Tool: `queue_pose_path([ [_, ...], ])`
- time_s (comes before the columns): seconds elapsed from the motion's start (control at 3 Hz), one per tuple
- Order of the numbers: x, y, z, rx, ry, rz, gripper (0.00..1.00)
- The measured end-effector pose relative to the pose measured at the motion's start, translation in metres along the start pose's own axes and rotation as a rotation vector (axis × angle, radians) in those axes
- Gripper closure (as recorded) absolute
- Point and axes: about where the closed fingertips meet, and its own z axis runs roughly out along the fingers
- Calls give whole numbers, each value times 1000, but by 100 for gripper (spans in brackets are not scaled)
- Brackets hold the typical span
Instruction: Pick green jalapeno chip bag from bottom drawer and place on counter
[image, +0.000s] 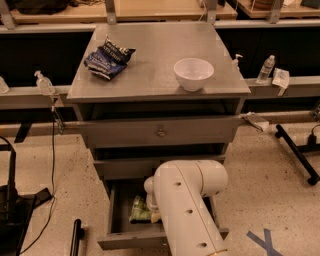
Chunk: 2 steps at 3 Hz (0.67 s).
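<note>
Camera view looks down on a grey metal cabinet. Its counter (150, 75) is a flat, square, dull sheet. A crumpled dark blue chip bag (109, 57) lies near the counter's back left corner, and a smooth, round white bowl (193, 73) stands near the right edge. The two are well apart.

Below the counter, the upper drawer (160, 131) is shut and has a small round knob at the middle of its front. The bottom drawer (116, 212) is pulled out, a deep grey box with plain walls.

The green jalapeno chip bag (139, 210) lies on the drawer floor, near the middle and closer to the left wall. It is light green, shiny foil with pale patches and looks wrinkled. Its long axis seems to run from the drawer's back edge toward its front edge. Which end is the top cannot be told.

The robot's arm (187, 210), a smooth, rounded white shell with small dark holes, reaches in over the drawer's right half. The gripper (150, 202) is down inside the drawer, just beside the bag's right side and largely hidden by the arm. Whether it is apart, together or clamped on the bag cannot be told.
</note>
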Motion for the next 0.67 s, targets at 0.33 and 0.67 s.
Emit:
queue_pose_path([
  [0.33,-1,0,-5,0,0,0,87],
  [0.67,-1,0,-6,0,0,0,100],
])
